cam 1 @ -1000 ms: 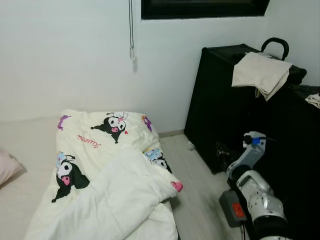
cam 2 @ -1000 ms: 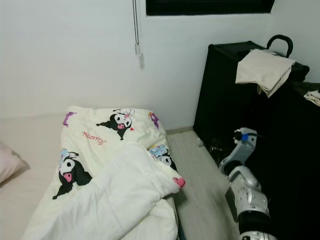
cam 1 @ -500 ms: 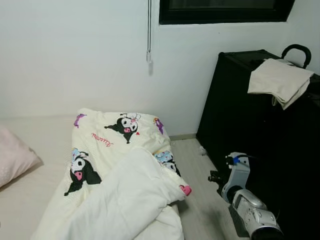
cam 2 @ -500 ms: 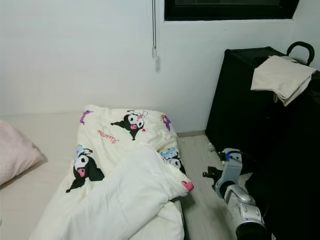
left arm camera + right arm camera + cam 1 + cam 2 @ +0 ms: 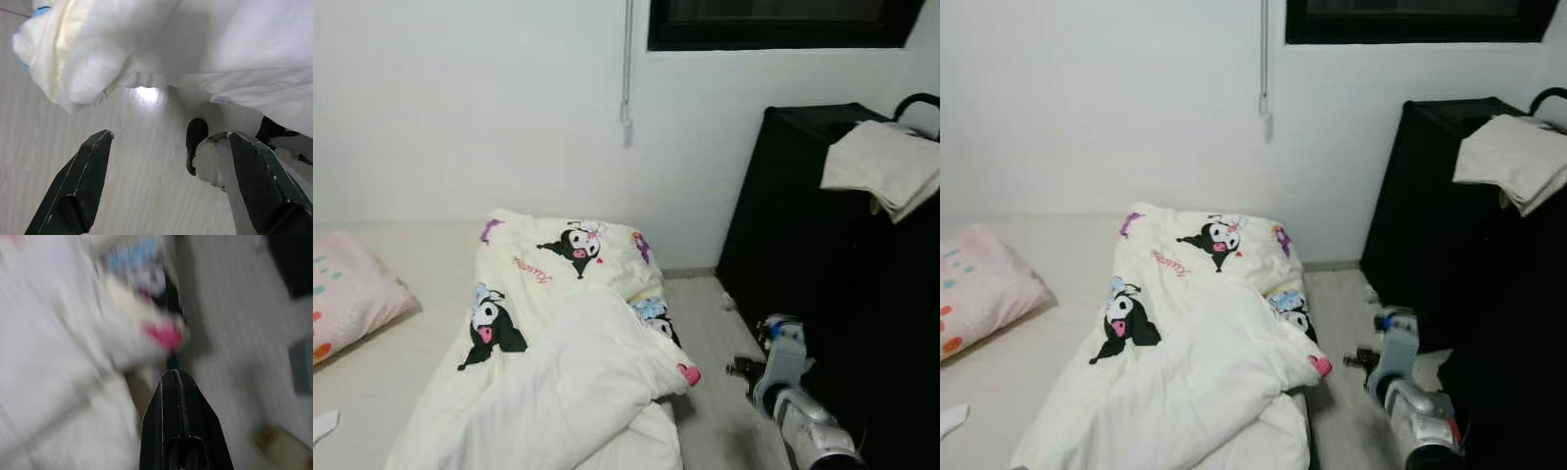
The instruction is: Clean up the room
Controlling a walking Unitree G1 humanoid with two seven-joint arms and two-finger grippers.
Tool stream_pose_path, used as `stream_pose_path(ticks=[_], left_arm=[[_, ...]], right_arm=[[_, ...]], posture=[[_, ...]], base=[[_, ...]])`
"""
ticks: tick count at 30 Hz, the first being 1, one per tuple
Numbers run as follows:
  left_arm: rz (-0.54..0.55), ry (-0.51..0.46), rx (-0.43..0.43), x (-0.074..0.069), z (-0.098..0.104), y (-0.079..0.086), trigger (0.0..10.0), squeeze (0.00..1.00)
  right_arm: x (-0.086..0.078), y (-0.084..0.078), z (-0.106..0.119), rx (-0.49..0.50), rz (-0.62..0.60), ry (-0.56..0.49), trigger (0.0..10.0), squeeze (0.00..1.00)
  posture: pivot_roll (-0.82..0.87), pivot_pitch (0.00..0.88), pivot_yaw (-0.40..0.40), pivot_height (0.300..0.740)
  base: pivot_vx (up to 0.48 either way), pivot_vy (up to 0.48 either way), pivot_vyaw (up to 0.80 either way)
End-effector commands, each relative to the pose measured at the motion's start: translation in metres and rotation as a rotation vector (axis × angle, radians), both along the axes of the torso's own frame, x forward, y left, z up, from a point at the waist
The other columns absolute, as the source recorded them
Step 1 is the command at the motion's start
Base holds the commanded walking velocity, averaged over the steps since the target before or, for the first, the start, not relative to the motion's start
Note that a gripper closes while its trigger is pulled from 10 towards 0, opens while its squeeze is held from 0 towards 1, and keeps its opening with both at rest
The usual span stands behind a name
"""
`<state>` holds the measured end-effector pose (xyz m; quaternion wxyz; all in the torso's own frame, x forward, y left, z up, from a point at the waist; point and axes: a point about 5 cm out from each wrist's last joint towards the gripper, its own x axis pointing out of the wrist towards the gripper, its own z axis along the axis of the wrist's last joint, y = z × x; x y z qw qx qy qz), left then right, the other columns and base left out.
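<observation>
Soft matt cloth on the crumpled quilt (image 5: 558,372), printed cotton look on the pink pillow (image 5: 352,304), pale wood-grain sheen across the floor (image 5: 146,161), brushed silver metal along the right arm (image 5: 808,431).

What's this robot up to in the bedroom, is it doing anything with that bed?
Not yet. A rumpled cartoon-print duvet lies heaped on the mattress, with a pink pillow to one side. The robot's right arm is out over the floor beside the bed, its right pincer shut and empty, pointing towards the duvet's corner. The left pincer hangs open above the floor by the duvet's edge. A beige cloth lies on the black cabinet.
</observation>
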<state>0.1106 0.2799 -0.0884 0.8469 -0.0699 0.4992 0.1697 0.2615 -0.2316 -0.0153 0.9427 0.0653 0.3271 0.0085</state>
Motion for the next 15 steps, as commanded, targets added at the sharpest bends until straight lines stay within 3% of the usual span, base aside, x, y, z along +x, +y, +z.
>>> stream_pose_path(ticks=[1,2,3,5,7,11,15], left_arm=[[-0.011,-0.004,0.014,0.003,0.002,0.002,10.0,0.0],[-0.017,0.002,0.003,0.006,-0.001,-0.007,10.0,0.0],[-0.024,0.005,-0.004,0.007,-0.002,-0.011,10.0,0.0],[-0.03,0.007,-0.009,0.008,-0.003,-0.013,10.0,0.0],[-0.033,0.007,-0.011,0.009,-0.003,-0.014,10.0,0.0],[-0.066,0.007,-0.016,0.017,-0.005,-0.028,10.0,0.0],[-0.052,0.003,0.002,0.02,-0.003,-0.027,10.0,0.0]], right_arm=[[-0.004,0.0,-0.005,-0.023,0.006,0.024,10.0,0.0],[-0.027,0.004,-0.027,-0.066,0.029,0.157,10.0,0.0],[-0.035,0.008,-0.034,-0.08,0.049,0.199,10.0,0.0],[-0.039,0.01,-0.038,-0.087,0.062,0.223,10.0,0.0],[-0.045,0.014,-0.043,-0.111,0.088,0.253,10.0,0.0],[-0.07,0.041,-0.064,-0.153,0.204,0.375,10.0,0.0],[-0.077,0.055,-0.069,-0.18,0.279,0.404,10.0,0.0]], posture=[[-0.18,0.0,-0.018,0.74],[-0.19,0.0,-0.015,0.74],[-0.18,0.0,-0.015,0.74],[-0.18,0.0,-0.015,0.74],[-0.18,0.0,-0.016,0.74],[-0.16,0.0,-0.029,0.74],[-0.14,0.0,-0.048,0.74]], base=[[0.0,0.0,0.0],[0.0,0.0,0.0],[0.0,0.0,0.0],[0.0,0.0,0.0],[0.0,0.0,0.77],[0.0,0.0,0.77],[0.0,0.0,0.77]])
